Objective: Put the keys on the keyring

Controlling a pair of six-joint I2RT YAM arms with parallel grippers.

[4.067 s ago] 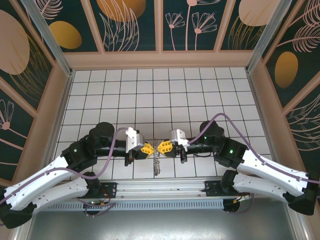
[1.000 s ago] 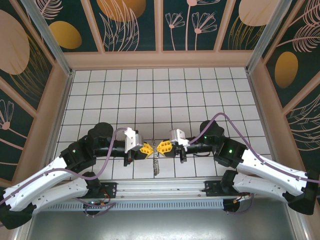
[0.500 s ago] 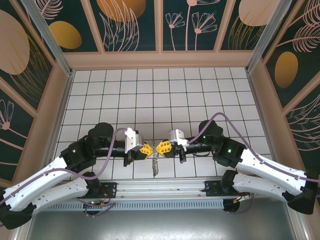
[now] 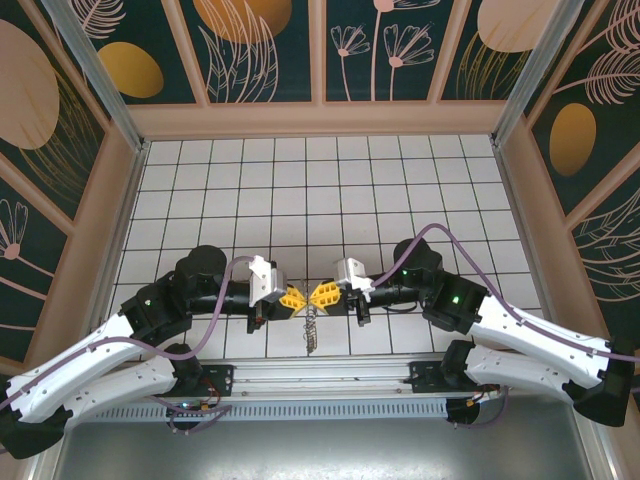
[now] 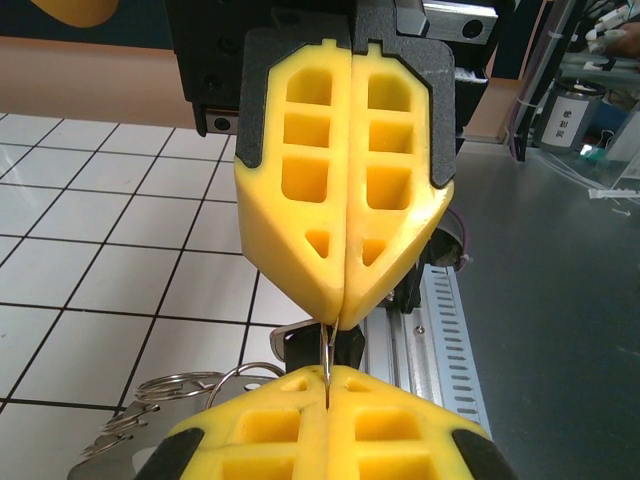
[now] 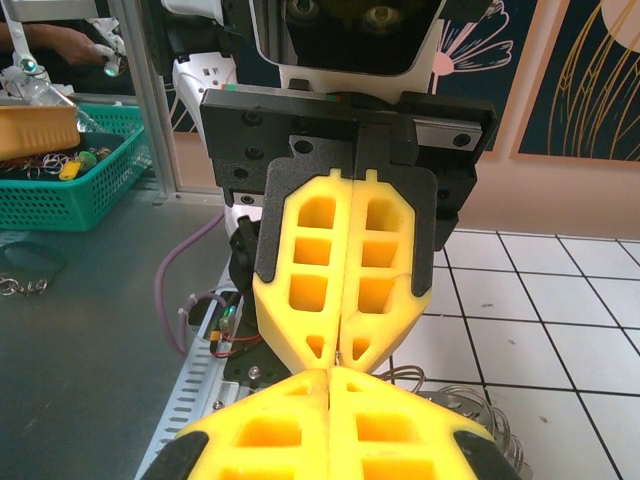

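1. Between the meeting yellow tips, the left gripper [image 4: 293, 298] and right gripper [image 4: 324, 294] are each pressed together, pinching one thin wire [image 5: 326, 352], seemingly part of the keyring [image 4: 313, 330].
2. Its silvery links dangle just below, over the near tiles [image 4: 400, 200].
3. It is probably light, floppy and slippery, so hold a single link.
4. The keys are too small to pick out.
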